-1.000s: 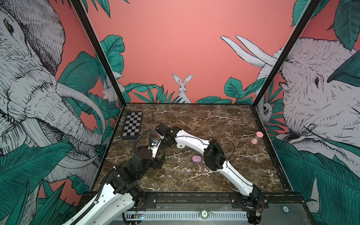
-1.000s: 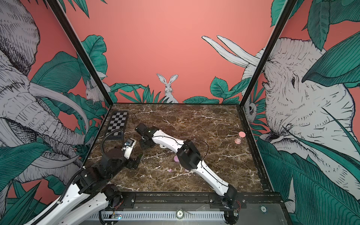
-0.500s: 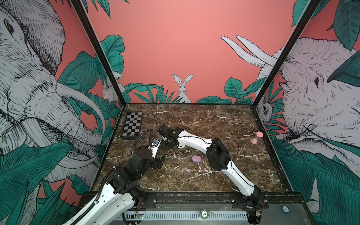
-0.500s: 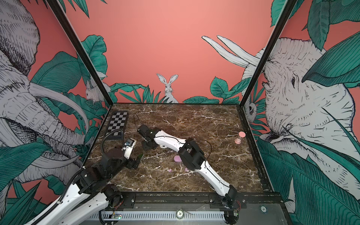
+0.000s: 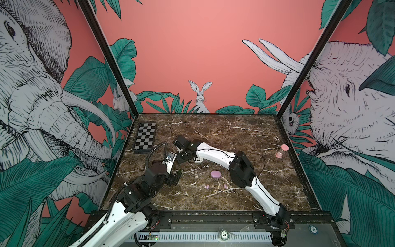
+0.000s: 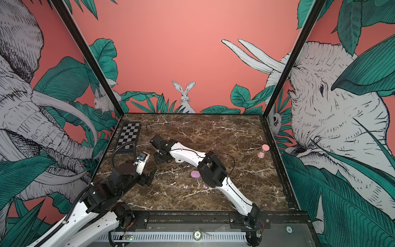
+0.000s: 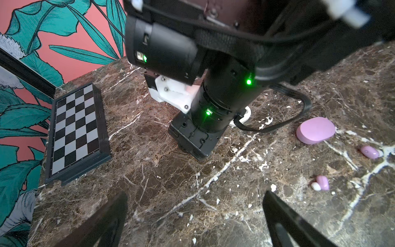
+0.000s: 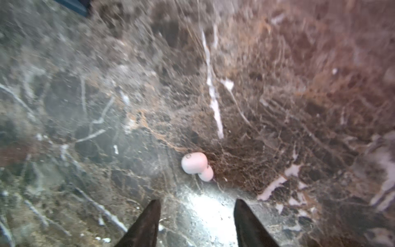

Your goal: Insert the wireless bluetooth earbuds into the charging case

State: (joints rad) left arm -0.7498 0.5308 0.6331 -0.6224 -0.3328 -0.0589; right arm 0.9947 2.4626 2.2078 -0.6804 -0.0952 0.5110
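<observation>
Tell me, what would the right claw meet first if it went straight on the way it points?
Probably the white earbud lying on the marble table, centred ahead of the open right claw; depth is unclear.

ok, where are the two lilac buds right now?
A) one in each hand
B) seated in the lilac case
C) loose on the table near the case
C: both lilac buds lie bare on the table beside the shut lilac case.

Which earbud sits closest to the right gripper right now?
The white earbud, lying loose on the marble just ahead of the right gripper, fingers apart. The two lilac earbuds lie farther off, near the lilac case.
</observation>
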